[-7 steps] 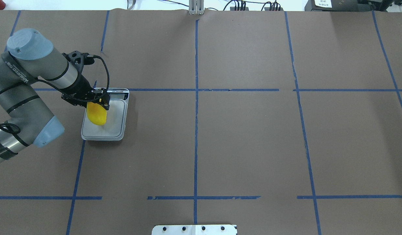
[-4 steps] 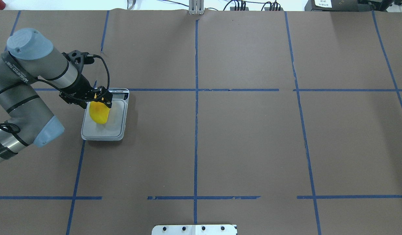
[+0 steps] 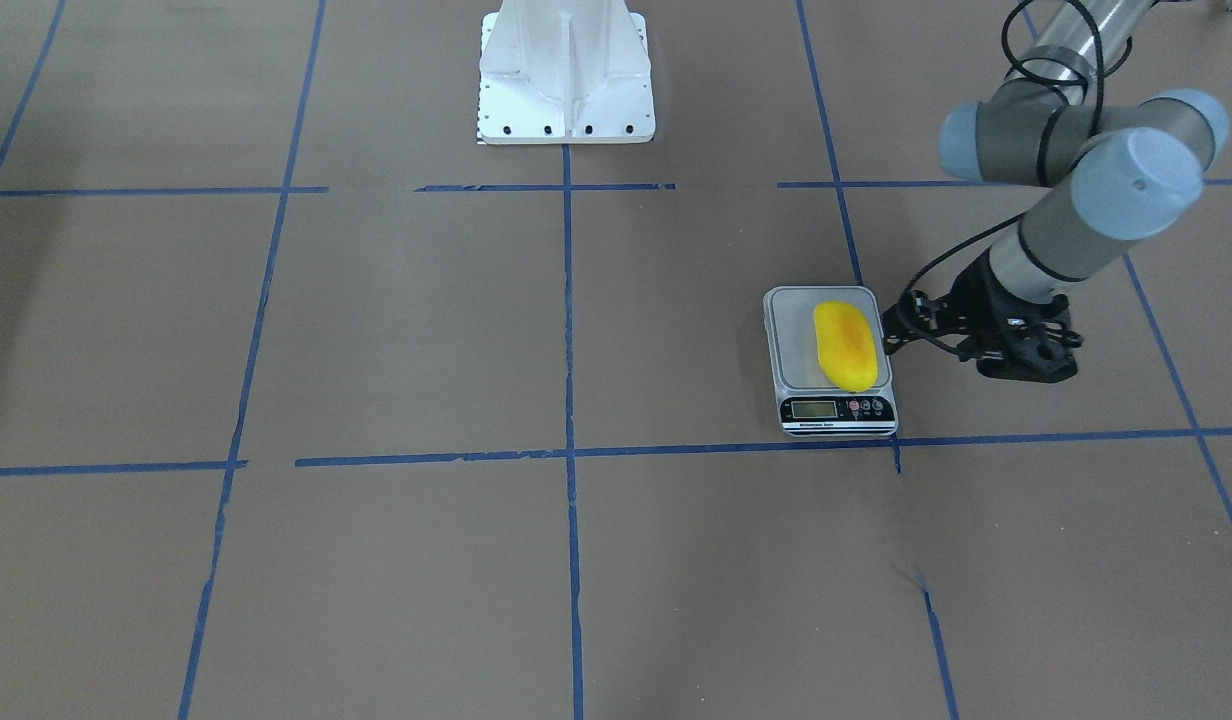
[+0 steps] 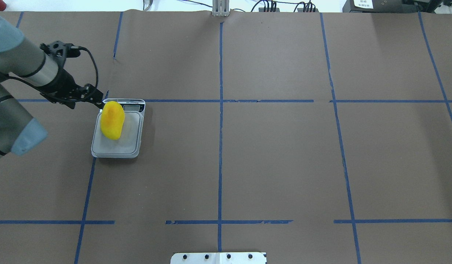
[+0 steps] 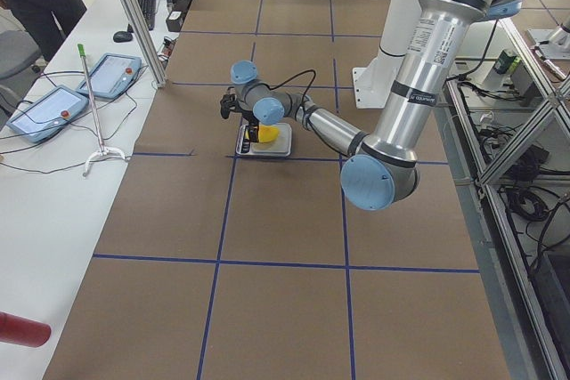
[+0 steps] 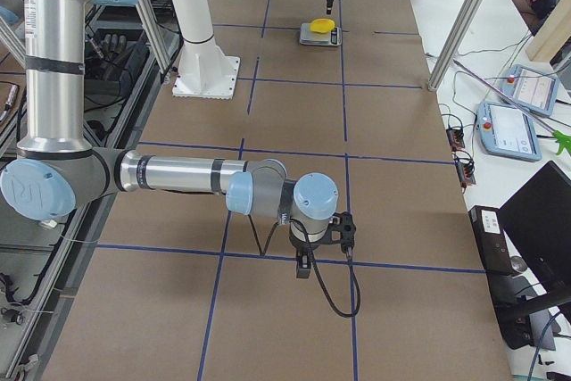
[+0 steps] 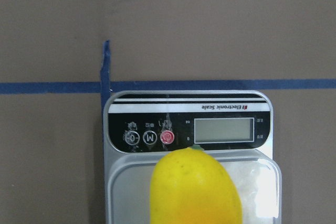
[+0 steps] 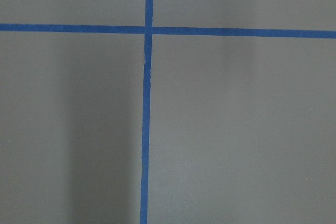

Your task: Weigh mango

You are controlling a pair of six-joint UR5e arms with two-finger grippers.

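Overhead ext: mango [image 4: 112, 120] on scale [image 4: 131, 141]

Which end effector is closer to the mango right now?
Left. The left end effector is just off the display corner of the scale, beside the mango and clear of it. The right end effector hangs over the table, far from the scale.

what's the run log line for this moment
stage: mango on scale | left end effector: open, beside scale, clear of mango | right end effector: far off, open | display: no reading legible
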